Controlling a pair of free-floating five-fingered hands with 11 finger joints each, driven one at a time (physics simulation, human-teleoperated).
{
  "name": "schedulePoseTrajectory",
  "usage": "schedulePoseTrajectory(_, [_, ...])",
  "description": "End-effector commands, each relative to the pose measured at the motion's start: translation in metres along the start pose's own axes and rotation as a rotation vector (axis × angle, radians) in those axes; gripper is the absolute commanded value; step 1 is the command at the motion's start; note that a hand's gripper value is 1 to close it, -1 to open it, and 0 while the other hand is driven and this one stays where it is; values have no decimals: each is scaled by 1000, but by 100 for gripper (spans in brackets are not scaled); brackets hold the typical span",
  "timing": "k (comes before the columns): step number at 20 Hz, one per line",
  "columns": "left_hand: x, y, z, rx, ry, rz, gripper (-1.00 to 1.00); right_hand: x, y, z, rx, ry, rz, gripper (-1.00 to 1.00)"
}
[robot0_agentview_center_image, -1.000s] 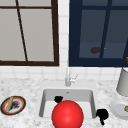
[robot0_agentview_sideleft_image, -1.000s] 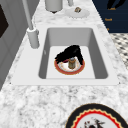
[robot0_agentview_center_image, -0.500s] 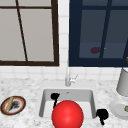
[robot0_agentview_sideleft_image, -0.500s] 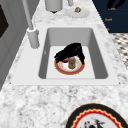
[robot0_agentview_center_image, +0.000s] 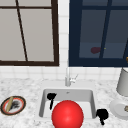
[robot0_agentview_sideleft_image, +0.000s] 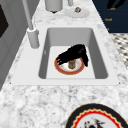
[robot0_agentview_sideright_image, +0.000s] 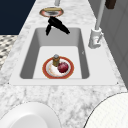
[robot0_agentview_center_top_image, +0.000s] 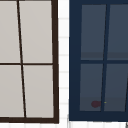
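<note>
A red-rimmed plate (robot0_agentview_sideright_image: 46, 71) is sitting on the floor of the sink (robot0_agentview_sideright_image: 30, 55), near its middle, carrying a small brown jar (robot0_agentview_sideright_image: 56, 60) that is standing upright just beside a dark red fruit (robot0_agentview_sideright_image: 63, 67). The left hand (robot0_agentview_sideright_image: 56, 23) is hovering above the sink's left end, well apart from the plate, with its fingers hanging loose and apart and gripping nothing. If it is coming down on the plate from that height, a drooping finger is likely to clip the jar first, since the jar is the tallest thing there, tipping it against the fruit and sending the fruit rolling off the rim. The right hand (robot0_agentview_center_image: 102, 114) is floating at the sink's right edge; I cannot tell how its fingers are set. Farther back, the faucet (robot0_agentview_center_image: 67, 77) is standing over the basin, where a lifting hand could be knocking it.
</note>
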Motion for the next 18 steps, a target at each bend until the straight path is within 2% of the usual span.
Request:
schedulePoseTrajectory(1, [12, 3, 14, 48, 21, -4, -100, 0, 0, 0, 0, 0, 0, 0])
schedulePoseTrajectory(5, [23, 11, 27, 36, 8, -2, -100, 0, 0, 0, 0, 0, 0, 0])
schedulePoseTrajectory(8, [31, 8, 32, 17, -8, 0, -100, 0, 0, 0, 0, 0, 0, 0])
schedulePoseTrajectory(12, [46, 3, 45, 25, -6, -7, -100, 0, 0, 0, 0, 0, 0, 0])
schedulePoseTrajectory(18, [57, 11, 60, 37, -9, -2, -100, 0, 0, 0, 0, 0, 0, 0])
